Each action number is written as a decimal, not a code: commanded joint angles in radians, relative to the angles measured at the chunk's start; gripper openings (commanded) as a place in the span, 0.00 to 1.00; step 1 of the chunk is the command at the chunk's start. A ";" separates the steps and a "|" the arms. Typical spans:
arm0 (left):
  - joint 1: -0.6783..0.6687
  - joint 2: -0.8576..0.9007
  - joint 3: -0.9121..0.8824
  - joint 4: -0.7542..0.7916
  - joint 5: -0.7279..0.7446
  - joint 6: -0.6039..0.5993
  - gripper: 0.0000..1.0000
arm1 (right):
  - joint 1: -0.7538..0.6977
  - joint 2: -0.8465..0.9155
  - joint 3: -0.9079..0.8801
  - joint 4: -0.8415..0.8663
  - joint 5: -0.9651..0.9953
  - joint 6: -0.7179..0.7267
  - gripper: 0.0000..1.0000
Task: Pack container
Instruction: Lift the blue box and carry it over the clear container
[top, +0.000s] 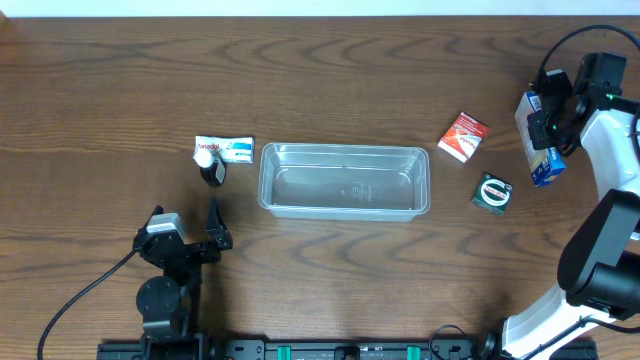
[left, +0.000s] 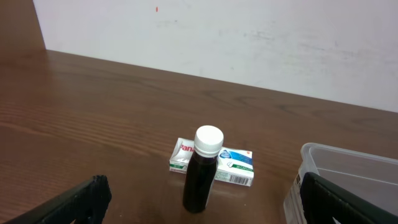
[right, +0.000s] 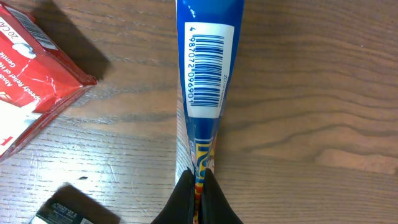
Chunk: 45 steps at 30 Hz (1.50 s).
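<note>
The container (top: 344, 149), a clear shallow plastic tub with rounded corners, sits in the middle of the wooden table (top: 330, 70) with nothing inside it. Left of it lies a white-and-blue Panadol box (top: 232, 149), and a dark bottle with a white cap (left: 202, 174) stands upright just in front of that box. The left gripper (top: 185, 222) hovers near the table's front edge, facing the bottle, its jaws spread wide and holding nothing. Right of the tub lie a red carton (top: 463, 137) and a small dark green pack with a round label (top: 492, 192). Farther right, the right gripper (right: 199, 196) is clamped tight on the narrow edge of a blue printed carton (right: 208, 56), barcode side facing the wrist camera.
</note>
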 joint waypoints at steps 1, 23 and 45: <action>0.004 0.000 -0.016 -0.037 -0.010 0.002 0.98 | 0.010 0.001 0.007 -0.003 0.013 -0.003 0.01; 0.004 0.000 -0.016 -0.037 -0.010 0.002 0.98 | 0.529 -0.555 0.143 -0.225 -0.276 -0.418 0.01; 0.004 0.000 -0.016 -0.037 -0.010 0.002 0.98 | 0.776 -0.324 0.140 -0.459 -0.272 -0.572 0.01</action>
